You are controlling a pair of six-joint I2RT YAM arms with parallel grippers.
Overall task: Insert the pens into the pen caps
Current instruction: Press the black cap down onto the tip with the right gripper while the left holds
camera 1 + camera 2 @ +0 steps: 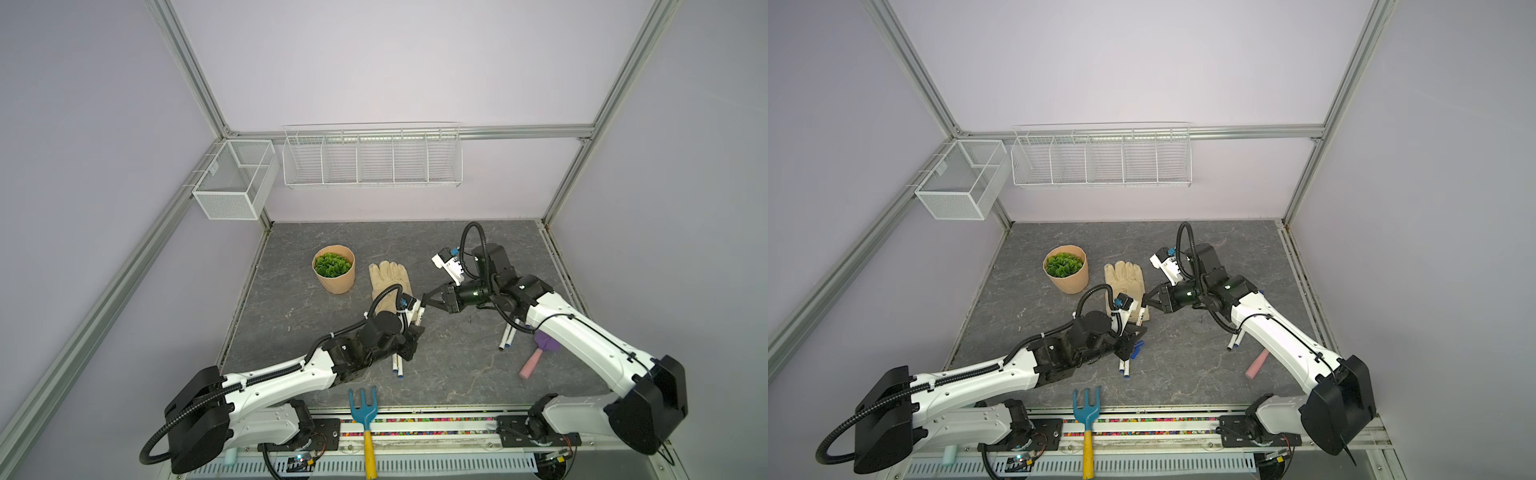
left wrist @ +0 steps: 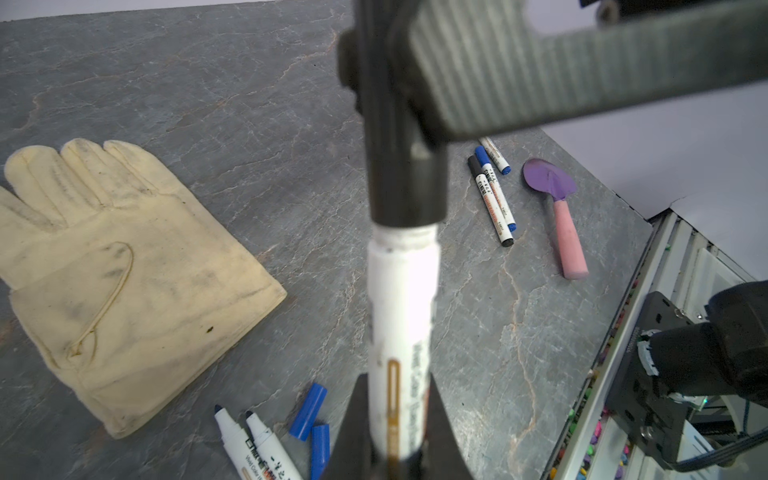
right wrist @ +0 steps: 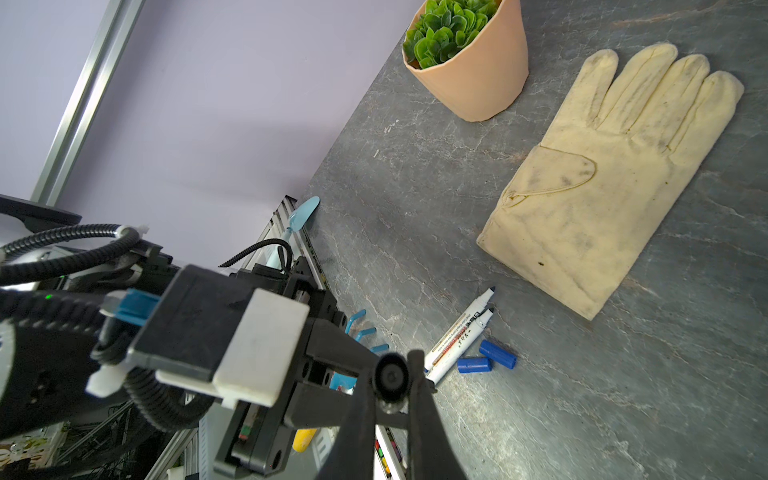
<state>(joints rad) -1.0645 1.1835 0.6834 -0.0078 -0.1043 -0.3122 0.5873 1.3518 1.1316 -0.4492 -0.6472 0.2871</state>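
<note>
A white pen (image 2: 401, 316) stands in my left gripper (image 2: 397, 380), which is shut on its barrel. A black pen cap (image 2: 409, 178) sits over the pen's tip, with a narrow white collar showing under the cap's rim. My right gripper (image 3: 390, 374) is shut on this cap (image 3: 390, 376), seen end-on in the right wrist view. In both top views the two grippers (image 1: 417, 328) (image 1: 424, 300) meet above the glove's cuff. Two uncapped pens (image 2: 245, 440) and two blue caps (image 2: 307, 411) lie on the table below. Three capped pens (image 2: 494, 195) lie beside the trowel.
A cream glove (image 1: 390, 282) and a potted plant (image 1: 333, 269) lie behind the grippers. A purple trowel with a pink handle (image 1: 534, 361) lies under the right arm. A blue hand fork (image 1: 364, 419) rests at the front edge. Wire baskets (image 1: 372, 160) hang on the back wall.
</note>
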